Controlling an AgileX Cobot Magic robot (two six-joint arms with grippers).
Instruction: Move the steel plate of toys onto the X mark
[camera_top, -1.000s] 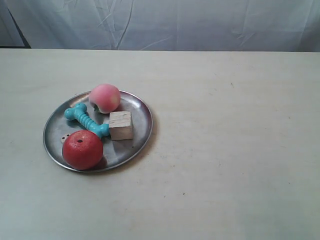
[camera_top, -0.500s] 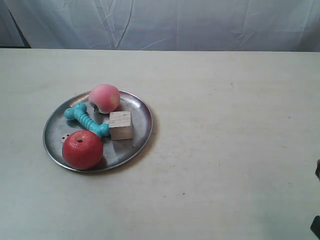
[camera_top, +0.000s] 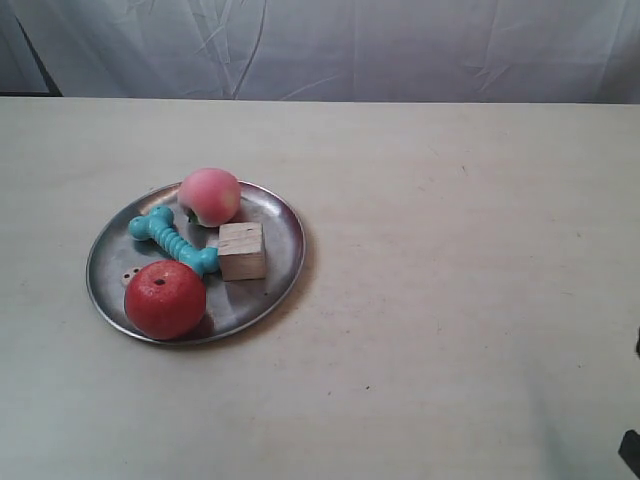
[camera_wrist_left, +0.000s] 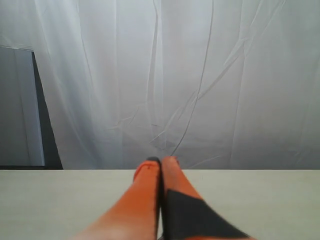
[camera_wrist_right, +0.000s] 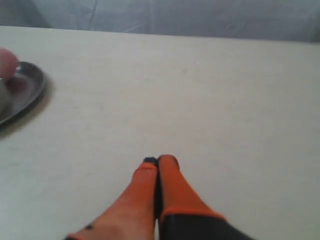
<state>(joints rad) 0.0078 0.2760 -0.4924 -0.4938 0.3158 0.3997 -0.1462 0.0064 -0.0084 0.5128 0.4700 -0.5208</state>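
Note:
The steel plate (camera_top: 283, 232) lies on the table toward the exterior view's left. It carries the red apple (camera_top: 164, 298), the pink peach (camera_top: 209, 196), the turquoise bone (camera_top: 172, 240) and the wooden cube (camera_top: 242, 250). I make out no X mark in any view. My right gripper (camera_wrist_right: 158, 160) is shut and empty over bare table, well away from the plate (camera_wrist_right: 27, 90), whose edge shows with the peach (camera_wrist_right: 7, 62). My left gripper (camera_wrist_left: 161, 160) is shut and empty, facing the white curtain. Only a dark sliver of an arm (camera_top: 632, 450) shows at the exterior view's right edge.
The pale table (camera_top: 450, 250) stretches wide to the right of the plate, with a few faint dark specks (camera_top: 367, 388). A white curtain (camera_top: 330, 45) hangs behind the table's far edge. A dark gap (camera_wrist_left: 47, 125) shows beside the curtain in the left wrist view.
A dark part of an arm has come into the exterior view's lower right edge. The plate and its toys have not moved.

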